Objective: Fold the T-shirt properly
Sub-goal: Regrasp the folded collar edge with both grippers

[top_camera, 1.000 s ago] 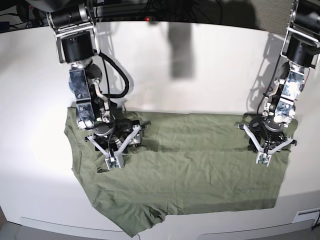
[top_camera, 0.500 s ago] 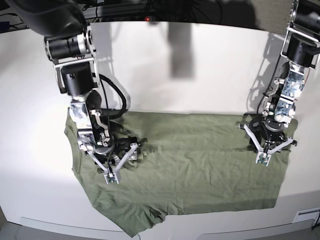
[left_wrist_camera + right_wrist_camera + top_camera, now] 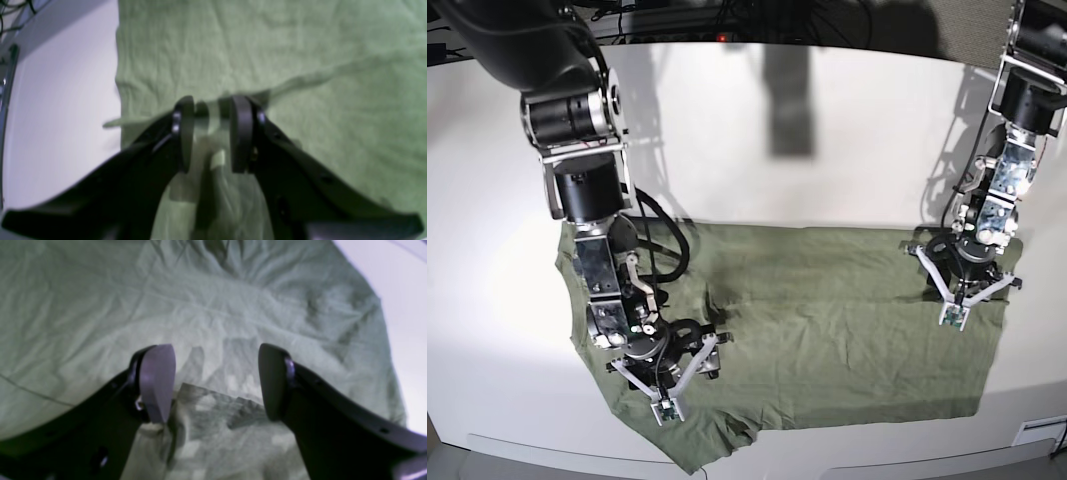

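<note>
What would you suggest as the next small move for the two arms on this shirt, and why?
Probably lower the right gripper and close it on the near edge. Its jaws stand open above the T-shirt with nothing between them, while the left gripper is part open and empty above the cloth by the far-side edge. Once the left gripper holds its end too, the fold could begin evenly.

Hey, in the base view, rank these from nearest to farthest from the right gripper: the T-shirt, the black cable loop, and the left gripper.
1. T-shirt: directly beneath the right gripper, whose fingers are spread open over it.
2. Black cable loop: just behind, beside the right arm.
3. Left gripper: across the shirt, at the view's right, part open above the cloth.
</note>
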You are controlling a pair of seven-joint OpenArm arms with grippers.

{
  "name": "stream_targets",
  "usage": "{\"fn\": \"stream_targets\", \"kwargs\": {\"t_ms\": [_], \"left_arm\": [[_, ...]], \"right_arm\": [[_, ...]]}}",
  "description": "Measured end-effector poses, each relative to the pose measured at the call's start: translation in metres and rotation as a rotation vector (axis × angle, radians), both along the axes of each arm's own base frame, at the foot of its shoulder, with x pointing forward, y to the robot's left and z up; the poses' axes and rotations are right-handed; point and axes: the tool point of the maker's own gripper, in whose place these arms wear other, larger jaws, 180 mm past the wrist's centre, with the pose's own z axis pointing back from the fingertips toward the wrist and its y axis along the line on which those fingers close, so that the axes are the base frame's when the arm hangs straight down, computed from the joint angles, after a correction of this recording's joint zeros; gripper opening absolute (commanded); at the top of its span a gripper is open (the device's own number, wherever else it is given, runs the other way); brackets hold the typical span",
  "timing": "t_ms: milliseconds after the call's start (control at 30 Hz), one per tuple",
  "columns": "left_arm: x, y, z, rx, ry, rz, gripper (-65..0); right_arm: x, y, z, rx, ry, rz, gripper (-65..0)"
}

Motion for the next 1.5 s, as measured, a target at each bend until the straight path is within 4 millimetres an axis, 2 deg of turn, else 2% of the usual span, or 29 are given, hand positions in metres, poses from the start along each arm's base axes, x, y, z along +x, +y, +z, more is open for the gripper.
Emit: {"fn": "stream_targets", "kwargs": {"t_ms": [67, 167, 267, 367, 467, 567, 733, 867, 1133, 1367, 1433, 1500], "left_arm": [[-0.001, 0.001, -0.002, 0.001, 0.012, 0.005, -46.9], [-0.003, 0.002, -0.004, 0.005, 0.030, 0.013, -46.9], [-0.008, 0.000, -0.011, 0.003, 0.074, -0.004, -46.9], [-0.013, -0.012, -0.018, -0.061, 0.125, -0.035, -46.9], [-0.016, -0.014, -0.021, -0.091, 0.149, -0.027, -46.9], [-0.017, -0.012, -0.021, -0.120, 0.173, -0.026, -46.9], [-0.018, -0.002, -0.017, -0.256, 0.206, 0.030, -46.9], [-0.022, 0.004, -0.016, -0.293, 0.232, 0.047, -46.9], [-0.015, 0.003, -0.010, -0.301, 0.169, 0.036, -46.9], [-0.021, 0.012, -0.017, -0.179, 0.172, 0.010, -46.9], [-0.023, 0.008, -0.020, -0.161, 0.170, -0.002, -43.3], [-0.026, 0.004, -0.024, -0.156, 0.172, -0.012, -32.6]], "right_arm": [[-0.009, 0.003, 0.005, -0.003, -0.028, 0.012, -25.6], [-0.034, 0.004, -0.005, -0.016, -0.015, 0.027, -25.6], [-0.054, -0.009, -0.024, -0.044, 0.034, 0.018, -25.6], [-0.067, -0.027, -0.040, -0.056, 0.076, -0.013, -25.6], [-0.077, -0.046, -0.051, -0.028, 0.119, -0.061, -25.6], [-0.081, -0.065, -0.053, -0.020, 0.155, -0.114, -25.6], [-0.086, -0.079, -0.056, 0.011, 0.167, -0.145, -25.6], [-0.096, -0.080, -0.066, 0.005, 0.211, -0.146, -25.6], [-0.096, -0.080, -0.067, 0.006, 0.207, -0.144, -25.6], [-0.097, -0.080, -0.068, 0.004, 0.209, -0.144, -25.6], [-0.100, -0.080, -0.070, 0.004, 0.216, -0.143, -25.6], [-0.101, -0.079, -0.072, 0.005, 0.222, -0.143, -25.5]]}}
